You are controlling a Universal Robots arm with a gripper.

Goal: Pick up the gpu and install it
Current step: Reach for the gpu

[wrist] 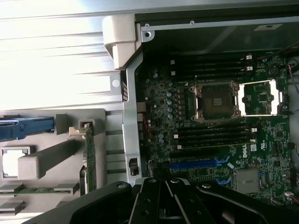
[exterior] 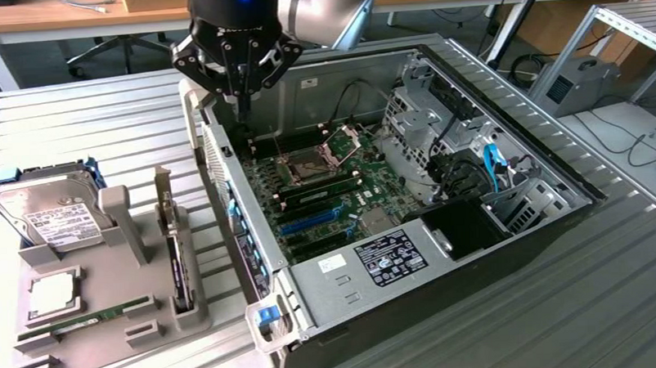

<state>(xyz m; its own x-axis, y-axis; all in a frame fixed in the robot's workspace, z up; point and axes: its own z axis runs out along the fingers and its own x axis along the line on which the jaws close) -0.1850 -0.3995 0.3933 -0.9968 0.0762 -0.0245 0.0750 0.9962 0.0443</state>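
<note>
Hand (exterior: 243, 113) seen at top centre of exterior view, over rear corner of open computer case (exterior: 310, 299) — fingers together, nothing clamped. Gpu (exterior: 176, 255) found at lower left of frame, stood on edge in grey holder (exterior: 122, 224) on table (exterior: 86, 119), outside case. Card placed down-and-left of hand, well apart, case side wall between them. Long axis judged to run up-down in frame, roughly parallel to that wall — what looked like bracket end turned toward hand.
</note>
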